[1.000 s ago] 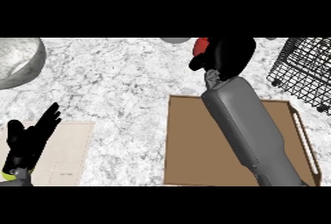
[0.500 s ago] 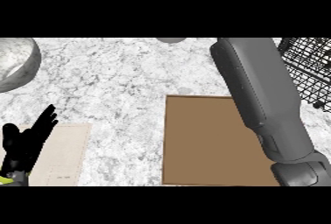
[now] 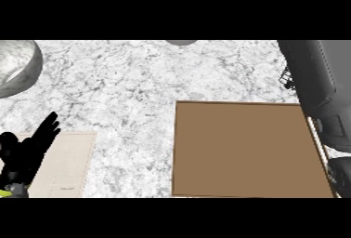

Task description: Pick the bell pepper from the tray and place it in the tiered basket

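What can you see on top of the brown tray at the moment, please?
The brown tray shows only its bare surface; no bell pepper lies on it. The grey right forearm crosses its right edge and covers that strip, so whatever lies beneath cannot be seen.

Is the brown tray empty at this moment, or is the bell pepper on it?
Empty: the tray shows only bare brown surface; no pepper is visible anywhere.

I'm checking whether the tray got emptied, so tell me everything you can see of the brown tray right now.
The tray is a flat brown rectangle with a thin, slightly darker raised rim, wood-like or cardboard-like in look. It lies flat on the marbled counter, at the view's lower right. Its visible surface holds nothing; no bell pepper shows on it. The grey right forearm crosses above its right edge, hiding that side. The right hand is out of view.
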`<action>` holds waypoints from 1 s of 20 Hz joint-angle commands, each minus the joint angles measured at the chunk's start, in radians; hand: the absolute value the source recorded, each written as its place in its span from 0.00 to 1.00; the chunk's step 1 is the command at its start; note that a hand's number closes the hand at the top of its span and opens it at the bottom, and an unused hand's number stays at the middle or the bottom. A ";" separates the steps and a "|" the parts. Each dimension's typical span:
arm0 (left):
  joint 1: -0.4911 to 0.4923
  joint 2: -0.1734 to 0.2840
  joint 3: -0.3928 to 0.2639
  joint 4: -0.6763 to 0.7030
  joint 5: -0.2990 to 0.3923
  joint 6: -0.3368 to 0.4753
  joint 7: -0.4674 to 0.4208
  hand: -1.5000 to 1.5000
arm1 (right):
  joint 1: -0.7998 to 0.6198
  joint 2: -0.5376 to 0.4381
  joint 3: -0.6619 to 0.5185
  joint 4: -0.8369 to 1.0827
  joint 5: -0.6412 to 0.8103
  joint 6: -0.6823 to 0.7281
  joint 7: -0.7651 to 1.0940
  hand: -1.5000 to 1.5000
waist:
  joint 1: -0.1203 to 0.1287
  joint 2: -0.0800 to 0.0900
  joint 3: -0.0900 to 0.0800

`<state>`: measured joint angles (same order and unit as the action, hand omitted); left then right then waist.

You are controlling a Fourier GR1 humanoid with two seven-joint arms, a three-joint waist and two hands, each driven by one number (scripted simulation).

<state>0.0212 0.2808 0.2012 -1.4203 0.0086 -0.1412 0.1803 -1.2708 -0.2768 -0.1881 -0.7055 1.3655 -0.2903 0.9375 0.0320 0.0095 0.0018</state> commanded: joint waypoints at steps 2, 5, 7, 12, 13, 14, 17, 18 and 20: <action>0.020 0.006 0.018 0.031 -0.004 -0.006 -0.051 0.50 | -0.028 -0.127 -0.094 0.114 -0.078 -0.122 -0.162 1.00 | 0.009 0.008 -0.002; -0.026 -0.003 0.014 0.055 0.010 -0.009 -0.011 0.50 | -0.011 -0.093 -0.158 0.113 -0.164 -0.266 -0.232 1.00 | 0.011 0.013 -0.001; 0.063 -0.003 -0.003 -0.002 0.001 -0.034 -0.052 0.50 | 0.016 -0.184 -0.213 0.134 -0.243 -0.247 -0.363 1.00 | 0.015 0.008 0.000; -0.074 -0.015 -0.007 0.062 -0.021 0.014 -0.009 0.50 | -0.090 -0.232 -0.246 0.300 -0.247 -0.278 -0.401 1.00 | 0.031 0.021 -0.001; -0.058 0.005 0.003 0.060 -0.007 -0.013 -0.008 0.50 | -0.069 -0.265 -0.260 0.316 -0.272 -0.260 -0.463 1.00 | 0.026 0.017 -0.001; -0.050 -0.029 -0.030 0.065 -0.040 0.010 -0.025 0.50 | -0.062 -0.272 -0.274 0.326 -0.286 -0.277 -0.487 1.00 | 0.026 0.018 -0.001; -0.023 -0.026 -0.019 0.037 -0.022 0.002 -0.030 0.50 | 0.035 -0.345 -0.079 0.401 -0.045 -0.183 -0.452 1.00 | 0.026 0.030 -0.010; -0.045 0.001 -0.003 0.046 -0.017 -0.007 -0.010 0.50 | -0.008 -0.365 -0.045 0.412 -0.008 -0.133 -0.432 1.00 | 0.026 0.022 -0.009; -0.024 -0.008 -0.009 0.047 -0.015 -0.016 -0.034 0.50 | -0.035 -0.411 -0.026 0.435 0.018 -0.090 -0.438 1.00 | 0.034 0.018 -0.005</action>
<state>-0.0232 0.2725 0.1925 -1.3898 -0.0067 -0.1466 0.1560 -1.2903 -0.6089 -0.3101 -0.3303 1.2647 -0.4714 0.4934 0.0606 0.0280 0.0005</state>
